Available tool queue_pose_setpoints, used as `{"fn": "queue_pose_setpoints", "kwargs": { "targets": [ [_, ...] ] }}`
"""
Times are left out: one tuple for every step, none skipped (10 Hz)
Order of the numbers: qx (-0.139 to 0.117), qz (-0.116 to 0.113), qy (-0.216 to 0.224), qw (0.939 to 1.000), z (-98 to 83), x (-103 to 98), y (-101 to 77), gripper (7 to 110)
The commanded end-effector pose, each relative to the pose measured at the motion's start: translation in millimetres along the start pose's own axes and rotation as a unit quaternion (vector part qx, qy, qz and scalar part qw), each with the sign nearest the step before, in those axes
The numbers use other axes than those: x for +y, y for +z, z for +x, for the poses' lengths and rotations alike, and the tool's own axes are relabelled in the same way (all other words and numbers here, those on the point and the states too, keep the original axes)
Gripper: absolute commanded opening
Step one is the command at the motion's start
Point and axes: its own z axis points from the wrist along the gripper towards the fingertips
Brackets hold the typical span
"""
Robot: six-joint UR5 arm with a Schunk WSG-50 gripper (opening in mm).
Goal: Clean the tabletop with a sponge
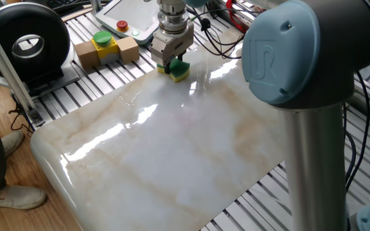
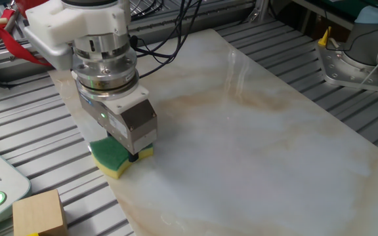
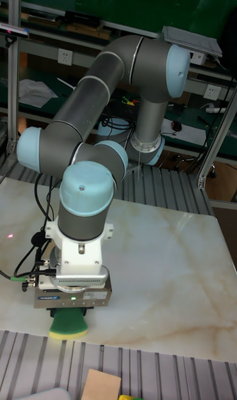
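The sponge [image 1: 179, 69] [image 2: 112, 158] [image 3: 68, 325], green on top and yellow below, rests flat at the edge of the white marble tabletop [image 1: 172, 147] [image 2: 261, 131] [image 3: 164, 268]. My gripper [image 1: 172, 64] [image 2: 131, 152] [image 3: 71, 308] points straight down and is shut on the sponge, pressing it against the slab. In the tall fixed view the sponge pokes out under the gripper body at the slab's near edge. The fingers are mostly hidden by the gripper housing.
Wooden blocks with a yellow-and-green button [image 1: 105, 46] stand on the grey slats beside the slab. A white pendant with a red button [image 1: 130, 18] and cables [image 1: 220, 32] lie behind the gripper. A black round device [image 1: 24, 42] sits at far left. A wooden block [image 2: 39, 213] is close to the sponge.
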Motion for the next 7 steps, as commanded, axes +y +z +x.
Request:
{"fn": "queue_pose_setpoints", "kwargs": {
  "targets": [
    [-0.002, -0.006, 0.005, 1.0000, -0.4, 6.7, -2.9, 7],
    [-0.002, -0.008, 0.006, 1.0000, -0.6, 9.4, -4.7, 7],
    [-0.001, -0.008, 0.006, 1.0000, -0.1, 11.6, -5.8, 7],
    [-0.001, -0.008, 0.007, 0.9999, -0.1, 13.1, -6.6, 7],
    [-0.001, -0.009, 0.007, 0.9999, 0.1, 14.1, -6.7, 7],
    [-0.002, -0.011, 0.006, 0.9999, 0.2, 15.5, -6.6, 7],
    [-0.002, -0.010, 0.006, 0.9999, 0.2, 15.0, -5.9, 7]
  ]
}}
